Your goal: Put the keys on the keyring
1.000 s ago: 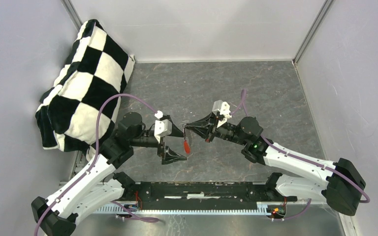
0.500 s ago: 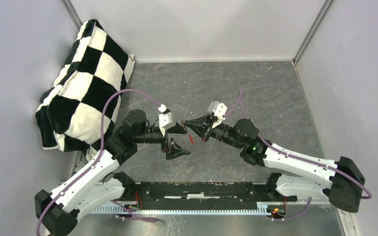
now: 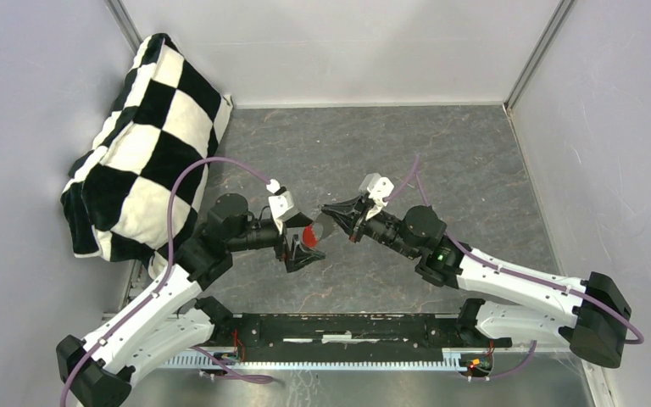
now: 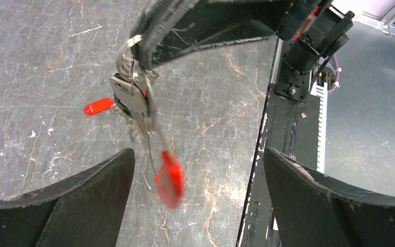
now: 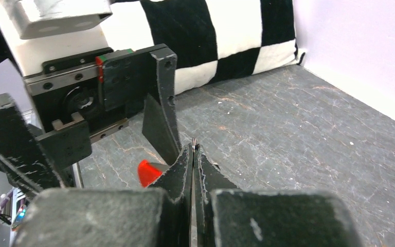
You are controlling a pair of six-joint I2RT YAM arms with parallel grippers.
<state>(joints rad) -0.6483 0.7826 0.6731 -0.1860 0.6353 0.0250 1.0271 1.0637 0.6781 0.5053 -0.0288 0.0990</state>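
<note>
My right gripper is shut on the thin metal loop of the keyring. In the left wrist view the keyring hangs from those fingers with a grey metal bunch and a blurred red tag on a thin wire. My left gripper is open, and the red tag hangs between its fingers without touching them. A red-headed key hangs from the keyring above the table. I cannot make out a black-headed key.
A black-and-white checked pillow leans in the back left corner. The black base rail runs along the near edge. Grey walls close the left, back and right of the marbled table.
My left gripper has moved slightly forward and turned, so its open fingers now stand round the red tag. The tag has swung up and left. The right gripper has stayed shut and barely shifted.
</note>
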